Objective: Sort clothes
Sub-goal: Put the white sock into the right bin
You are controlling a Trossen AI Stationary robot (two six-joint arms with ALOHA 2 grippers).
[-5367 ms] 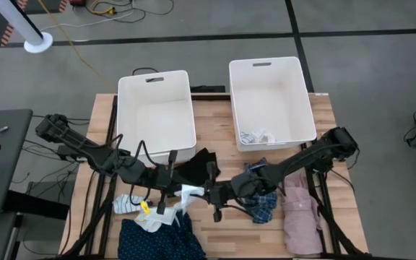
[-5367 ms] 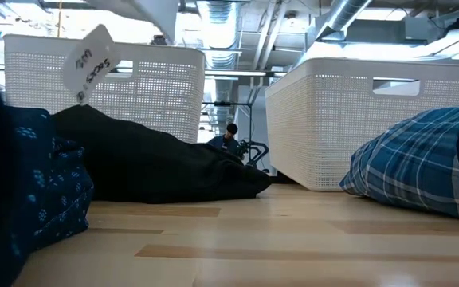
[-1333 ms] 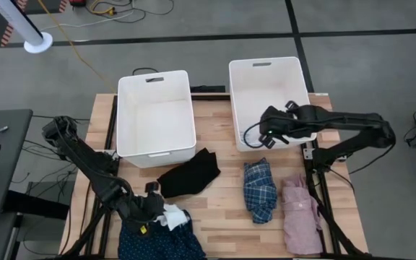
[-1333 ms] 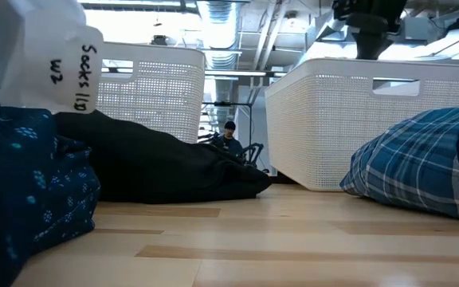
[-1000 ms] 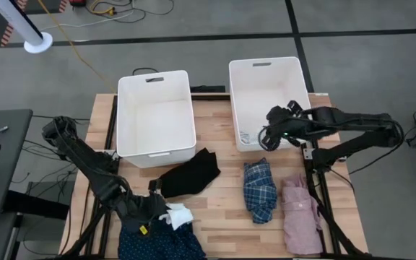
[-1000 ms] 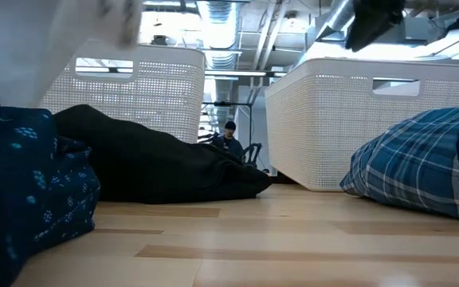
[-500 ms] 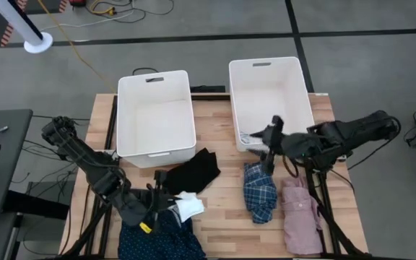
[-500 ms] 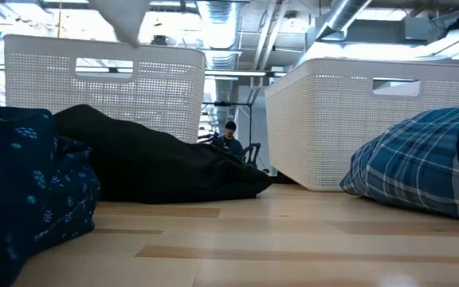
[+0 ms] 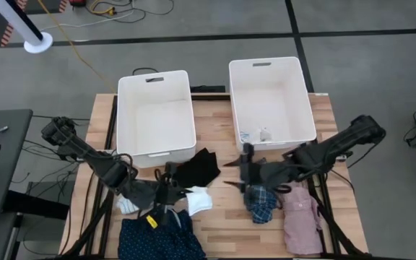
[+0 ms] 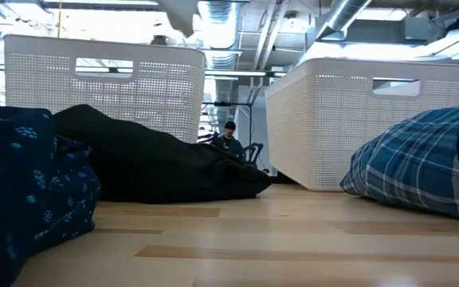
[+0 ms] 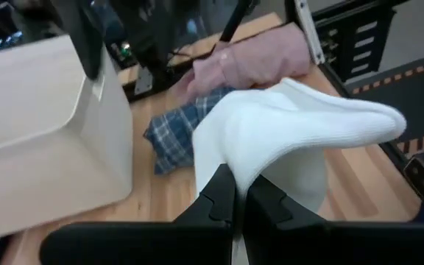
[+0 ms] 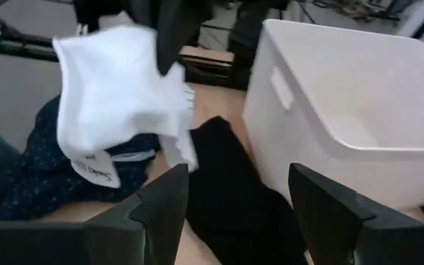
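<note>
Left end effector (image 11: 235, 193) pinching crosswise white sock (image 11: 293, 132)

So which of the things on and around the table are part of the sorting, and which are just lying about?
Part of the job:
white sock, held by the left gripper
black garment
plaid shirt
pink shirt
navy patterned garment
small white items in the right bin
left bin

Lying about:
yellow cable
white pole base
</note>
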